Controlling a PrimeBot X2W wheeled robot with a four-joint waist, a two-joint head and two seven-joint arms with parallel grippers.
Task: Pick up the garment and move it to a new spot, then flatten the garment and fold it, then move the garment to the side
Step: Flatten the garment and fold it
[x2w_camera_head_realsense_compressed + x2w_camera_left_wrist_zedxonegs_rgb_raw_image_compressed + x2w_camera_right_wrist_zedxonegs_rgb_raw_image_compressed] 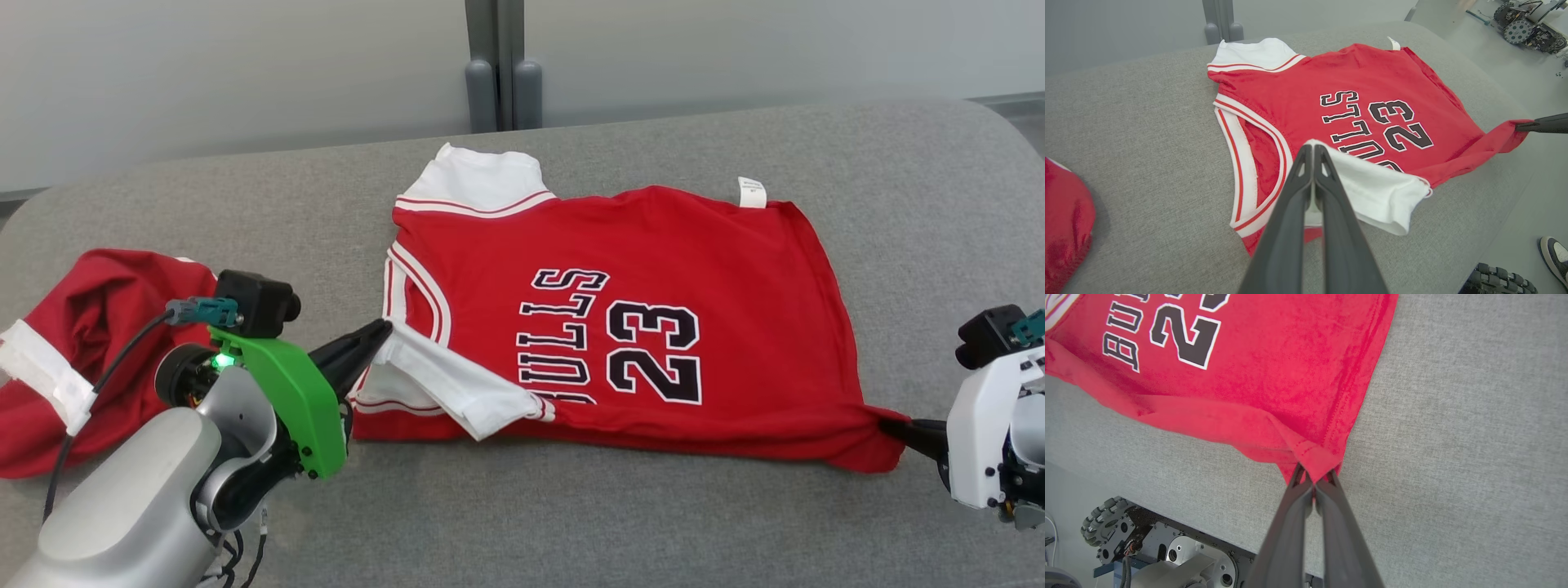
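Left forearm (pixel 122 490), silver, sits lowest in the head view. Out to the left of the left gripper (pixel 384 328): second red cloth (pixel 98 327) with white trim, crumpled on the grey fabric desk (pixel 653 523), well apart from the jersey (pixel 653 269).

Left gripper is closed, pinching the near white sleeve (pixel 457 384) between its fingers. The sleeve is flipped over onto the red front, just beyond the fingertips.

Jersey spans between the two grippers, mostly flat on the desk. "BULLS 23" print is face up and reads sideways. Neckline end is by the left gripper, hem end by the right gripper (pixel 886 425). Other white sleeve (pixel 478 180) lies flat at the far corner. A white label (pixel 752 192) pokes out at the far hem edge.

Right gripper is closed, clamped on the near hem corner; that corner is pulled to a point and raised off the desk.
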